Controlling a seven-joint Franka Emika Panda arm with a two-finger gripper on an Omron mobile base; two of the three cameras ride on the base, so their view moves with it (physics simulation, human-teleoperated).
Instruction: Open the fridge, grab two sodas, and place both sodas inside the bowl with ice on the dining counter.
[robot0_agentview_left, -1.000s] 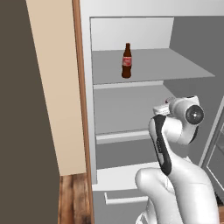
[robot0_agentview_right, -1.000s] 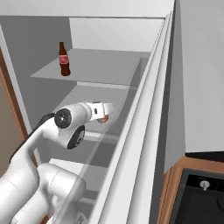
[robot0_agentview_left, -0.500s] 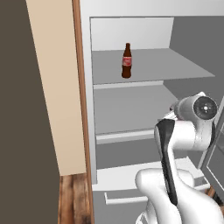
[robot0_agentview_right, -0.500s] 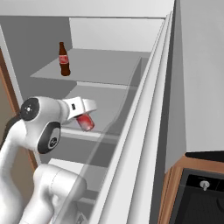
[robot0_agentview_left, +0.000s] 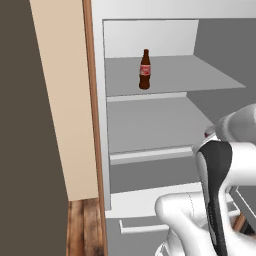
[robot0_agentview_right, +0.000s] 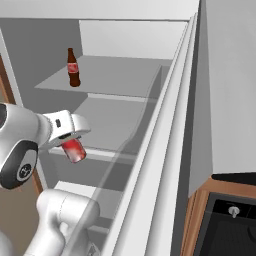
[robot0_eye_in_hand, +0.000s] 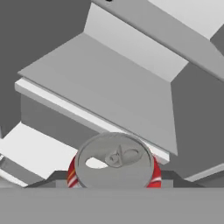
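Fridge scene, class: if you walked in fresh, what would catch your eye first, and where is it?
First, the red can held tilted in the gripper, out in front of the middle shelf of the open fridge; the hand view shows its silver top close up. Next, the brown bottle standing upright and alone on the upper shelf, towards the back.

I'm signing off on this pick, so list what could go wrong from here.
1. The small red can with a silver top hangs tilted in the gripper; it may slip out.
2. The can is close to the grey fridge shelf edge and could clip it.
3. The dark-brown glass bottle with a red label still waits on the upper shelf.
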